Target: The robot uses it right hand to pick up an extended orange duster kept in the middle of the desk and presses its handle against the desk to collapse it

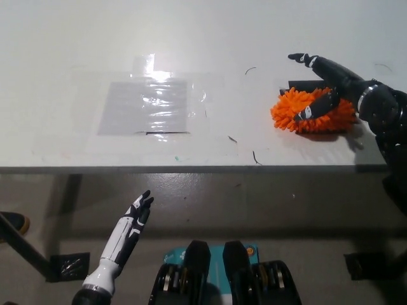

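The orange duster [313, 111] lay on the white desk [210, 44], well to the right of the clear plastic sheet [147, 105] that was taped near the middle of the desk, and not far from the front edge. The black right hand [323, 88] was over the duster with its fingers apart; one finger pointed away over the dark handle part [303, 84] behind the fluffy head, and another lay across the orange fibres. It had not closed on anything, so I judged the grasp was not yet made.

The risk, I think, was in this soft head. If the hand closed only on the fibres and not on the handle, the duster could slip or hang loose when lifted, and then pressing the handle against the desk would not collapse it. The handle was mostly hidden under the head and the hand, so I could not tell how it was lying. The duster was also near the front edge, and a push could send it off the desk.

Beside the plastic sheet there were only some small dark marks [252, 70] on the desk, and nothing stood between the hand and the duster. The white left hand [135, 219] rested low, below the front edge of the desk and under the sheet, with its fingers loosely apart and holding nothing.
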You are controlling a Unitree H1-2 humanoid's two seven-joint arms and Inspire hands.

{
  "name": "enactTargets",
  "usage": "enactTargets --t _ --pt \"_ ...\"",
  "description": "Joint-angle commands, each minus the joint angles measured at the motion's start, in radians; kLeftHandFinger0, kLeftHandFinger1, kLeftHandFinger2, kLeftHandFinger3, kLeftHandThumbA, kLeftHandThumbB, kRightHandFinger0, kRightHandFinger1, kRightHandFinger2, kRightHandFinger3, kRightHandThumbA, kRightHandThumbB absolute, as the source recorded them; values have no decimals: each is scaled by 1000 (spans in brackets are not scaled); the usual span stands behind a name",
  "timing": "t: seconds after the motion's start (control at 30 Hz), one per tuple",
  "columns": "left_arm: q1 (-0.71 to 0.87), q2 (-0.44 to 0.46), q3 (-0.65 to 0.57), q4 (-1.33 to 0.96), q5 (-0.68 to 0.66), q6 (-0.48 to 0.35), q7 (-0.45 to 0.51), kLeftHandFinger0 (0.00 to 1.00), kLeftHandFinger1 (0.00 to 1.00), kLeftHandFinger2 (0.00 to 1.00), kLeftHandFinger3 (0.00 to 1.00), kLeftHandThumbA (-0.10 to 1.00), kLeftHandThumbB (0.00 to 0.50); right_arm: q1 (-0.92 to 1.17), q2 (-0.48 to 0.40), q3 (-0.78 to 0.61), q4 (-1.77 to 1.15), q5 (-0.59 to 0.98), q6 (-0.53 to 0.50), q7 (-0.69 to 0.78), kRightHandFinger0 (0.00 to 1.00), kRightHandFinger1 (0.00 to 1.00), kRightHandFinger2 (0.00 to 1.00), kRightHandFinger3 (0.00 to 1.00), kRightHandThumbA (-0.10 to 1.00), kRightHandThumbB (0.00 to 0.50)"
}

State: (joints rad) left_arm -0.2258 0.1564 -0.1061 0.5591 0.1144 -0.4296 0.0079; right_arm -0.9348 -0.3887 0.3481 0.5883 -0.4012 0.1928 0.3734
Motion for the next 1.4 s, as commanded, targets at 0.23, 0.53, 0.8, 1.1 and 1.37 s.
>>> enactTargets --t 0.23,0.53,0.8,1.1,1.37 --pt "-1 22 -11 -22 28 -40 30 1000 1000 1000 1000 1000 500 -121 1 30 121 -25 -74 0 1000 1000 1000 1000 1000 297" --pt "-3 27 -8 -25 43 -40 31 1000 1000 1000 1000 1000 500 -157 18 46 236 -25 -131 -10 1000 1000 1000 1000 1000 285" --pt "-2 25 -4 -27 45 -40 28 1000 1000 1000 1000 1000 500 -174 38 50 334 -31 -152 -21 1000 1000 1000 1000 1000 293" --pt "-8 26 -2 -24 51 -40 29 1000 1000 1000 1000 1000 500 -205 74 72 463 -56 -153 -36 1000 1000 1000 1000 1000 301" --pt "-16 27 3 -16 46 -40 21 1000 1000 1000 1000 1000 500 -243 84 100 611 -71 -211 -55 1000 1000 1000 1000 1000 252"
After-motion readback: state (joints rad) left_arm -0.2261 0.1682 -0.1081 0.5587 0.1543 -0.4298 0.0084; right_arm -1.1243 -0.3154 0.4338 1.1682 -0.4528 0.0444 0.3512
